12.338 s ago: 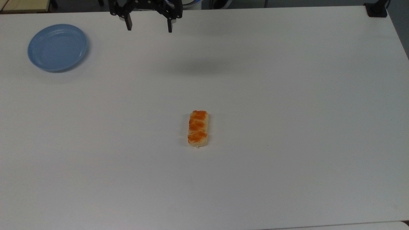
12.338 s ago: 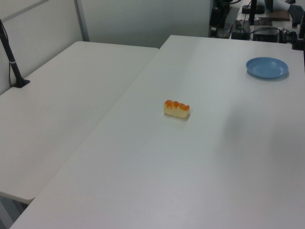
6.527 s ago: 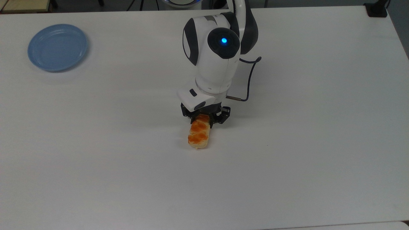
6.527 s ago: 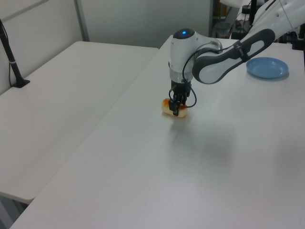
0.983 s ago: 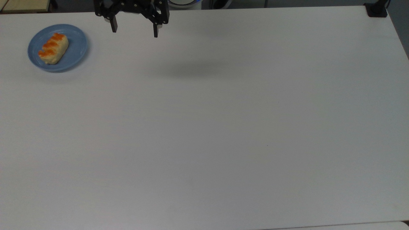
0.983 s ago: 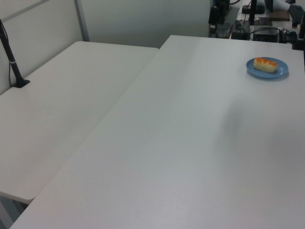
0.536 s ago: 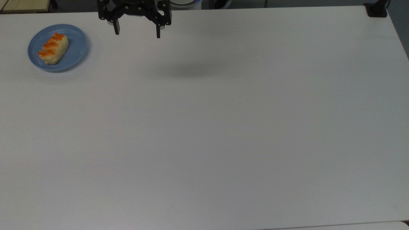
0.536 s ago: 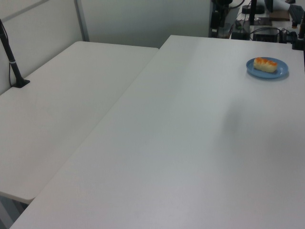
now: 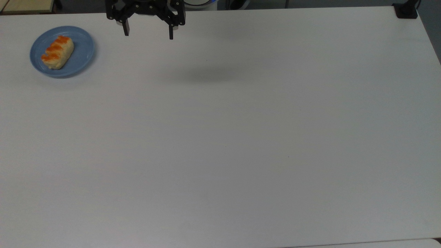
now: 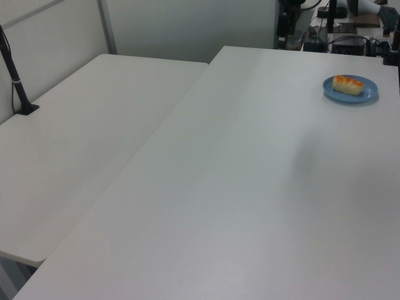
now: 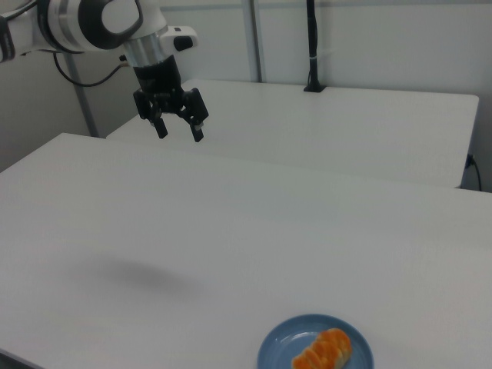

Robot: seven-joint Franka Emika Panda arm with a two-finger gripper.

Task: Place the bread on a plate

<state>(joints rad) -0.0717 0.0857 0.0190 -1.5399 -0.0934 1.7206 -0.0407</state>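
The bread (image 9: 57, 52) lies on the light-blue plate (image 9: 82, 55) at the far left of the top view. It is a pale-yellow bun with orange-brown patches. In the left view the bread (image 10: 347, 84) rests on the plate (image 10: 369, 95) at the far right. The right view has the bread (image 11: 324, 350) on the plate (image 11: 277, 350) at the bottom edge. My gripper (image 9: 149, 33) hangs high above the table, well to the right of the plate in the top view. It is open and holds nothing. In the right view the gripper (image 11: 181, 133) hangs at the upper left.
The white table (image 9: 241, 137) spreads wide below the arm. A second white table (image 10: 81, 137) adjoins it on the left view's left. A black post (image 10: 15, 81) stands on that table. A black clamp (image 9: 406, 10) sits at the top view's upper right corner.
The gripper has drifted slightly to the right in the top view over the last second. The bread stays still on the plate.
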